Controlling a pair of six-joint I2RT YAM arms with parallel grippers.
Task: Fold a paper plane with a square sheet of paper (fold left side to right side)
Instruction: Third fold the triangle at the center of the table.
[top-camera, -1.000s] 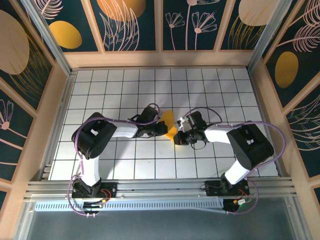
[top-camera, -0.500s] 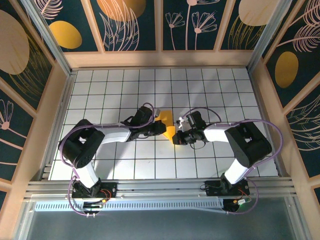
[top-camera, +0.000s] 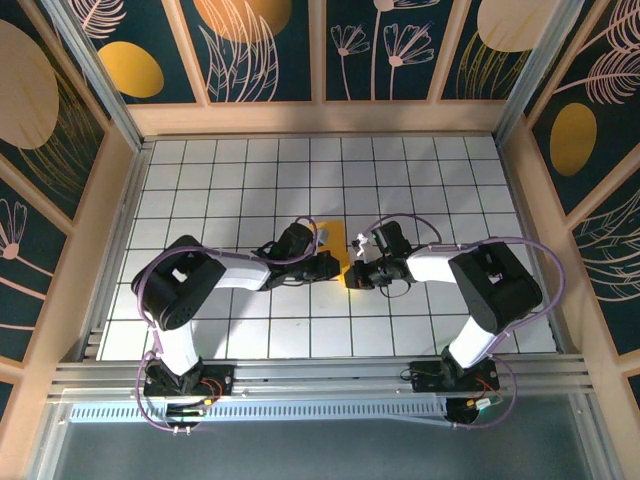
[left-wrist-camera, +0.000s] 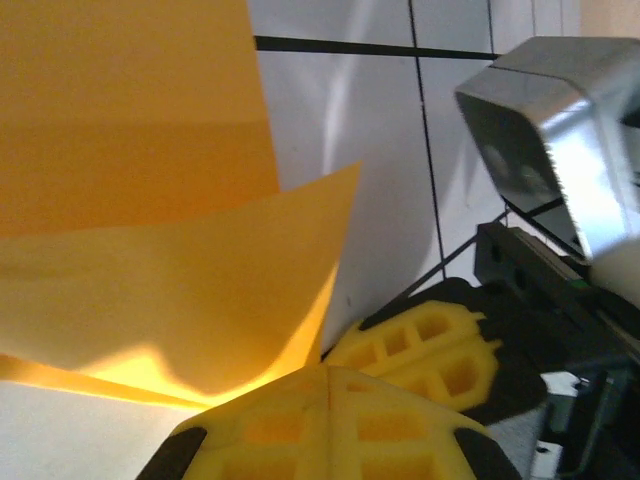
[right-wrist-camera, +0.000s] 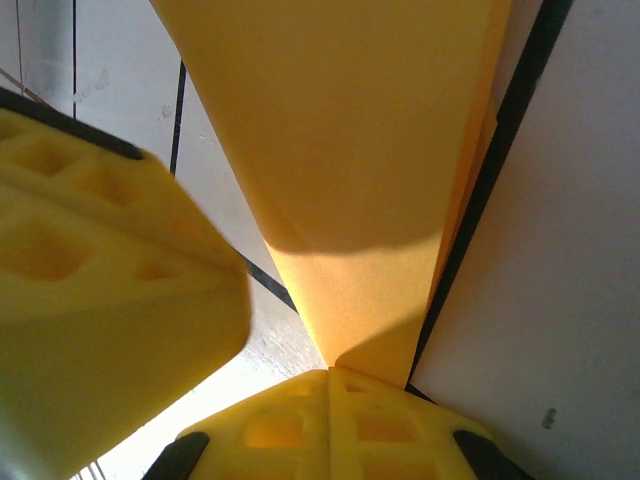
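The square sheet of paper (top-camera: 337, 241) is orange-yellow and lies folded at the middle of the white grid table (top-camera: 250, 180), between my two grippers. It is a layered sheet, not a dart-shaped paper plane. My left gripper (top-camera: 332, 265) is shut. In the left wrist view its tips (left-wrist-camera: 330, 372) touch the lower edge of a raised flap of the paper (left-wrist-camera: 130, 150). My right gripper (top-camera: 352, 276) is shut too. Its tips (right-wrist-camera: 330, 375) rest against a narrow corner of the paper (right-wrist-camera: 340, 150), which I see face-on, not pinched in the seam.
The two grippers nearly touch: the right gripper's fingers (left-wrist-camera: 430, 350) and its silver wrist camera (left-wrist-camera: 545, 140) crowd the left wrist view, and a left finger (right-wrist-camera: 90, 300) looms in the right wrist view. Wooden walls with dark floral panels (top-camera: 320, 50) ring the table.
The left arm's elbow has swung out and partly back, and its gripper has slid slightly nearer and to the right over the paper, covering more of it. The right arm has barely moved.
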